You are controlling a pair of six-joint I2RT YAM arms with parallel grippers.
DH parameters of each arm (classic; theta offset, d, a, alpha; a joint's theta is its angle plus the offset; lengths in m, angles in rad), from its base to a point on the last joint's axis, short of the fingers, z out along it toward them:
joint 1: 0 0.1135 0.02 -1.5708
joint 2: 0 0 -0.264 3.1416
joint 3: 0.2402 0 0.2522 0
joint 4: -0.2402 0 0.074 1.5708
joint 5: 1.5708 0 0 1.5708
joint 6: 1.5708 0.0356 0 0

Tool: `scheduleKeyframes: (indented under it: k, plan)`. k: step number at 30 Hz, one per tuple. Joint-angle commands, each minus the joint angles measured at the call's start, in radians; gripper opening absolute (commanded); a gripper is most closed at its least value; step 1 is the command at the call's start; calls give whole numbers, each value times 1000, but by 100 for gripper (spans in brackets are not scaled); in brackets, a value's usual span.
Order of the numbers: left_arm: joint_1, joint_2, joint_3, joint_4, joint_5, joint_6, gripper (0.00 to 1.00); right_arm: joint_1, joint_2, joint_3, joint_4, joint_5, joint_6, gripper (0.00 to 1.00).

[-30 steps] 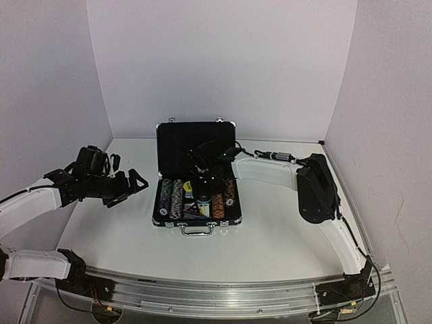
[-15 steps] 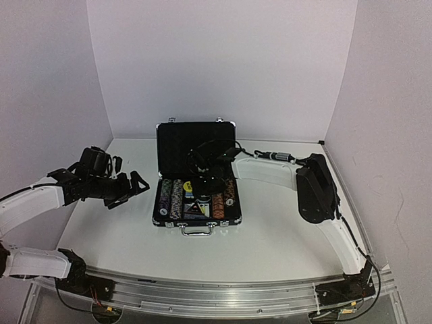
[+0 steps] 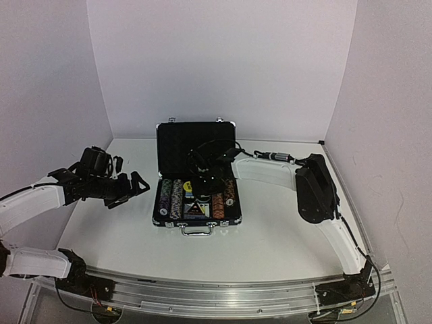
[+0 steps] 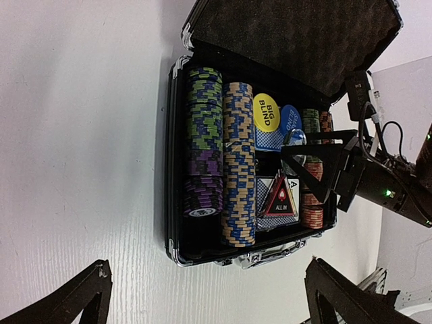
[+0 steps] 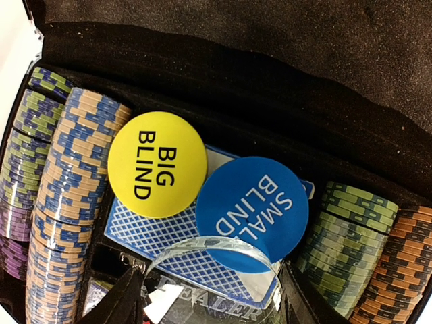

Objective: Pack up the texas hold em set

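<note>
The left hand (image 3: 127,188) hangs wide open over the left side of the surface (image 3: 270,229). Toward the far edge, the open briefcase (image 3: 196,138) holds four chip rows (image 4: 204,142), two card decks (image 4: 268,140), one yellow disc (image 5: 157,164), one blue disc (image 5: 252,214) and one triangular marker (image 4: 279,200). The right hand (image 3: 206,179) pinches one clear disc (image 5: 209,283) inside it.

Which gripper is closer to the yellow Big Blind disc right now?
Right. The right gripper hangs just beside the yellow disc inside the briefcase, shut on the clear dealer disc. The left gripper is open, off to the briefcase's left over the table.
</note>
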Motion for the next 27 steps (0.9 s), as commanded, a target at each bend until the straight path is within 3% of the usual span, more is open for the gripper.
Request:
scheduleKeyframes:
  k: [1,12,18,27]
  plan:
    - [6,14,47,15,0,17,100,1,-2,-57,-83,-11,-3,56]
    - [6,11,40,21,7,15,100,10,-15,-85,-91,3,12,65]
    - [6,15,39,34,14,15,100,10,-55,-67,-92,-17,0,75]
    - [6,27,53,60,19,12,100,10,-155,-41,-91,-10,-33,80]
